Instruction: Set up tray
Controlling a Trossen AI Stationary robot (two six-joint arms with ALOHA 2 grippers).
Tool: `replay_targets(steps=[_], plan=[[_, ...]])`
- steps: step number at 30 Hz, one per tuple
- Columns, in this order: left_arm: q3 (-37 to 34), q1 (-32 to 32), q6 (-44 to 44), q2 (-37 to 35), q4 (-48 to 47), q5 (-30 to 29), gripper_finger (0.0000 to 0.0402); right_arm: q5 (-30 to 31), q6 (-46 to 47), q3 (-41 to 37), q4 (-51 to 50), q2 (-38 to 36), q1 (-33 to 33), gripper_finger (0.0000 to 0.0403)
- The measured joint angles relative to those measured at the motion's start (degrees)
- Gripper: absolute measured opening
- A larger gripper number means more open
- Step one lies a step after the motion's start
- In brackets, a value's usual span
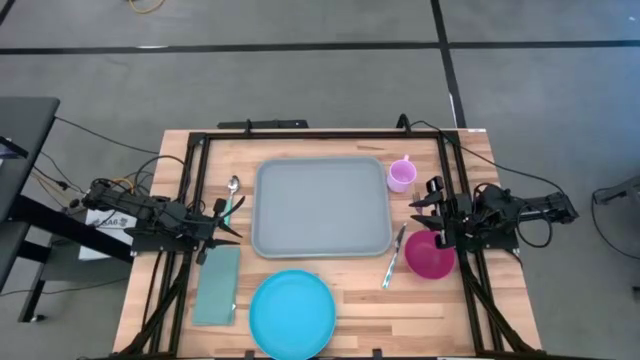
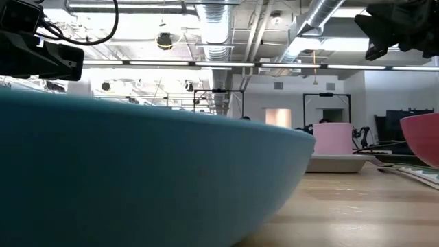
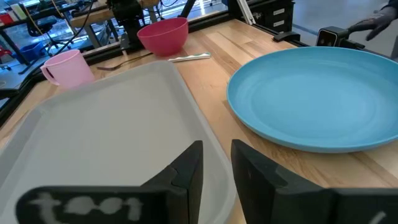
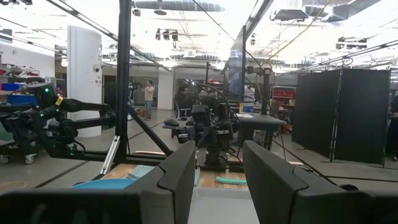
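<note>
The grey-blue tray lies flat at the table's middle and fills the left wrist view's near part. My left gripper hovers open at the tray's left edge, fingers pointing right. My right gripper hovers open just off the tray's right edge, between the pink mug and the magenta bowl. A round blue plate rests near the near edge. A pale-teal napkin lies left of the plate.
A spoon lies left of the tray, close to my left gripper. Another utensil lies between the tray and the bowl. In the low view the plate blocks most of the table. A black frame borders the table.
</note>
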Motion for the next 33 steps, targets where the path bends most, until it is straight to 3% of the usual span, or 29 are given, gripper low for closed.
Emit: replay_targets(steps=[29,33], plan=[[0.0,0.0,0.0,0.0,0.0,0.0,0.0074,0.0,0.0,0.0,0.0,0.0,0.0,0.0128],[0.0,0.0,0.0,0.0,0.0,0.0,0.0074,0.0,4.6,0.0,0.1,0.0,0.0,0.0128]])
